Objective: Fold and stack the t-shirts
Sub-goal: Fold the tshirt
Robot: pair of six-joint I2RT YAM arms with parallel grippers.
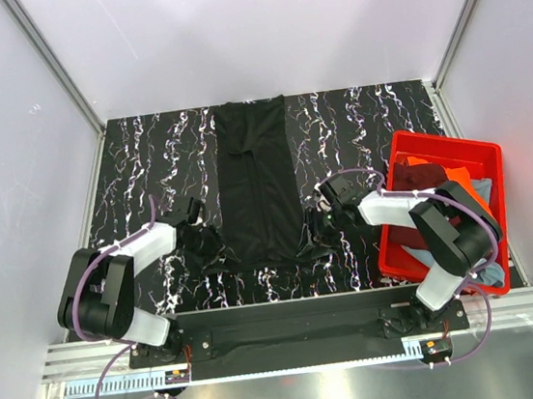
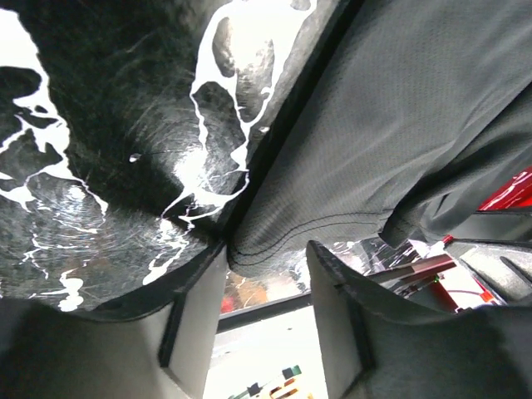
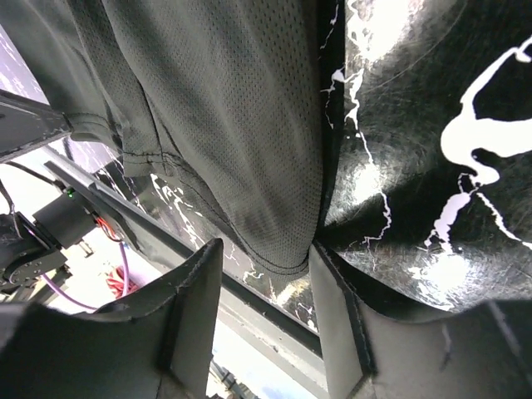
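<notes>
A plain black t-shirt (image 1: 257,181) lies folded into a long narrow strip down the middle of the marbled table. My left gripper (image 1: 212,245) sits open at its near left corner; in the left wrist view (image 2: 266,287) the hem corner (image 2: 266,245) lies between the spread fingers. My right gripper (image 1: 317,227) sits open at the near right corner; in the right wrist view (image 3: 264,287) the hem (image 3: 283,249) lies between its fingers. More t-shirts, maroon (image 1: 420,181), orange (image 1: 459,185) and grey-blue (image 1: 485,275), sit in the red bin.
A red plastic bin (image 1: 402,259) stands at the right side of the table, under the right arm. A metal rail (image 1: 283,334) runs along the table's near edge. White walls close in the left, back and right.
</notes>
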